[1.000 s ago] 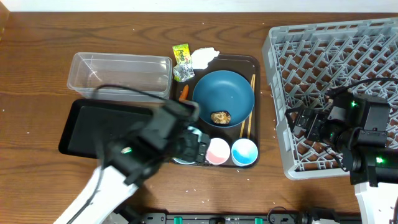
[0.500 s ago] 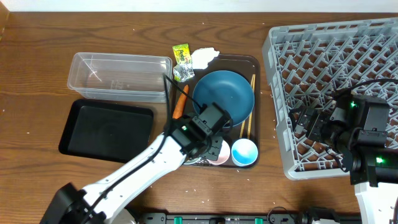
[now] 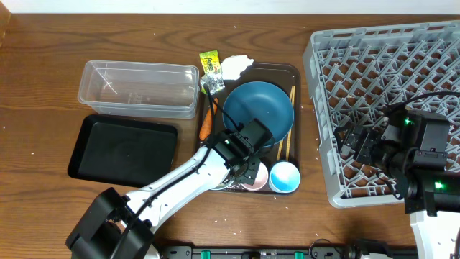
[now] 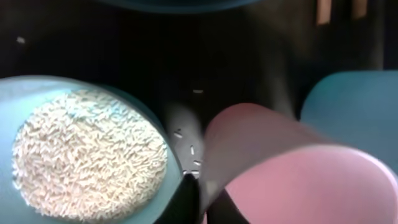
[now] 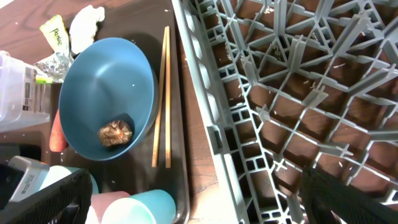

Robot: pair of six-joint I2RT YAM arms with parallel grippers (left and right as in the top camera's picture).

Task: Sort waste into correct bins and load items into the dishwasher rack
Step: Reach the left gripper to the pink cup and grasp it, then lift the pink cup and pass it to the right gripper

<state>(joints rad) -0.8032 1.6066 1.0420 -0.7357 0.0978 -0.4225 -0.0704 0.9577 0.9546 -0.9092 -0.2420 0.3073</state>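
pink cup (image 4: pixel 298 174), smooth round rim

Overhead view: dark brown wood-grain table (image 3: pixel 43 86) spreads under and around both sets of jaws. Pale strip (image 3: pixel 215 6), poss. a wall, runs along the far edge, well beyond the jaws. Tiny white specks (image 3: pixel 154 33) dot the wood beyond and left of the left jaws. Black rail (image 3: pixel 251 253) at near edge, behind the jaws. Light even, soft.

Table (image 3: pixel 43 65): tub (image 3: pixel 136 88), black tray (image 3: pixel 122 149), rack (image 3: pixel 374 65)
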